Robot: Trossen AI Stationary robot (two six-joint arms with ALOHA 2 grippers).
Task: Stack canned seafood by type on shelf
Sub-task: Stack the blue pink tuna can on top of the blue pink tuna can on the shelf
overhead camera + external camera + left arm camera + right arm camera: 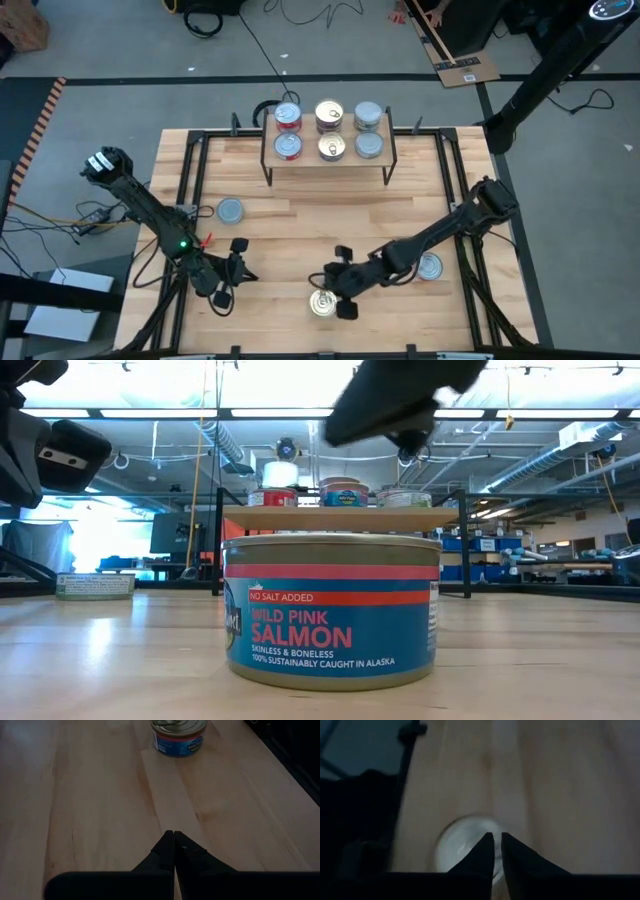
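High view: right gripper (343, 283) hovering just above gold-topped, blue-and-red-labelled round salmon tin (322, 302) at table's near edge, fingers barely parting, gripping nothing | left gripper (234, 271) idling shut | tin likely rigid, dense, slick-sided; pinch across side wall | light-wood black-legged shelf (329, 158) holding more than six tins.

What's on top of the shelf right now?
More than six cans sit on the shelf in two rows: red-sided, gold-topped and silver ones. Some in the back row are stacked.
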